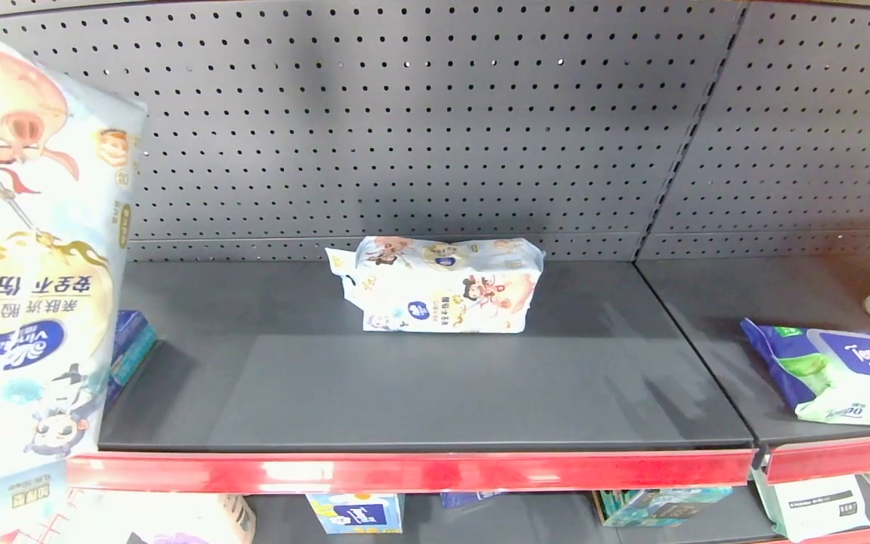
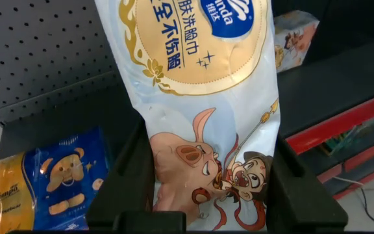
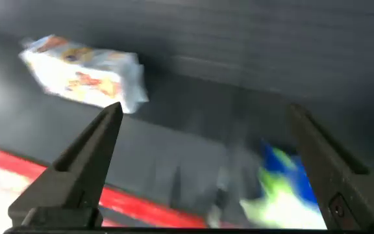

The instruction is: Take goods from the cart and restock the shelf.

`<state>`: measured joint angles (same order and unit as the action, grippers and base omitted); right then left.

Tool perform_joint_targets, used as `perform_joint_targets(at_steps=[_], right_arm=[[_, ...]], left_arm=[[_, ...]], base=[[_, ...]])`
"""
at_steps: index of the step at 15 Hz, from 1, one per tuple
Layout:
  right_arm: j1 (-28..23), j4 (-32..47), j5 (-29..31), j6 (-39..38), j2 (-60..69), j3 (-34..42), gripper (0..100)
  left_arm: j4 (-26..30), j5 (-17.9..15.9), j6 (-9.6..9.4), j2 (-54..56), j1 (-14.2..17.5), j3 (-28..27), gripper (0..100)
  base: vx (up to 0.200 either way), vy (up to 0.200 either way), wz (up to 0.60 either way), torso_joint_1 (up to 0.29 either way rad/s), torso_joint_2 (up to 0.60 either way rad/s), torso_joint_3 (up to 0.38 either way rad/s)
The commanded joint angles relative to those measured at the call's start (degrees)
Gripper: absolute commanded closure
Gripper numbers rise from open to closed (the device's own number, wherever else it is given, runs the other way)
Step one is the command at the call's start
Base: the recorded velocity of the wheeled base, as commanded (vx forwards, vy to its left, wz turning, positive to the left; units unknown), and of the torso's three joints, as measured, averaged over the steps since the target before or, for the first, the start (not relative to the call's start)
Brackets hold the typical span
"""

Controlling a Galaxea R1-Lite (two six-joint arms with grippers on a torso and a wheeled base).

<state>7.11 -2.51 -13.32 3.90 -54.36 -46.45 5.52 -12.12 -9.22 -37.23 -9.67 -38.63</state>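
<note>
A tall white tissue pack (image 1: 27, 287) with cartoon figures hangs at the far left of the head view, in front of the shelf's left end. My left gripper (image 2: 210, 188) is shut on this pack (image 2: 206, 97), its black fingers (image 2: 132, 175) pressing both sides. A matching tissue pack (image 1: 442, 283) lies on the dark grey shelf (image 1: 405, 393), near the back and centre. My right gripper (image 3: 206, 169) stands open with nothing between its fingers, in front of the shelf, with the lying pack (image 3: 83, 71) beyond it.
A blue and green wipes pack (image 1: 835, 370) lies on the neighbouring shelf section to the right. A blue pack (image 1: 129, 344) sits at the shelf's left end, and a blue and yellow bag (image 2: 50, 182) shows there too. A red price rail (image 1: 405, 472) runs along the front edge. More goods sit on the lower shelf.
</note>
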Motion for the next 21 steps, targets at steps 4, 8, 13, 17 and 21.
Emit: perform_joint_targets(at_steps=[4, 8, 13, 17, 21], right_arm=[[7.7, -1.1, -19.4, 8.8, -45.9, -27.6, 0], [11.1, -0.9, -20.7, 9.9, -51.6, -31.4, 0], [12.1, -1.0, -21.8, 12.5, -56.6, -36.5, 0], [12.4, -0.8, -21.8, 13.2, -56.3, -35.6, 0], [14.3, -0.8, -22.1, 13.7, -55.5, -33.1, 0]], left_arm=[[-0.1, 0.4, -0.19, -3.8, 0.0, 1.3, 100], [0.0, 0.4, -0.19, -3.2, 0.0, 1.5, 100], [-0.1, 0.5, -0.19, -3.6, 0.1, 1.1, 100], [-0.1, 0.4, -0.19, -3.6, 0.0, 1.2, 100], [-0.1, 0.4, -0.19, -3.6, 0.0, 1.3, 100]], base=[[0.0, 0.0, 0.0, 0.0, 0.0, 0.0], [0.0, 0.0, 0.0, 0.0, 0.0, 0.0], [0.0, 0.0, 0.0, 0.0, 0.0, 0.0], [0.0, 0.0, 0.0, 0.0, 0.0, 0.0], [0.0, 0.0, 0.0, 0.0, 0.0, 0.0]])
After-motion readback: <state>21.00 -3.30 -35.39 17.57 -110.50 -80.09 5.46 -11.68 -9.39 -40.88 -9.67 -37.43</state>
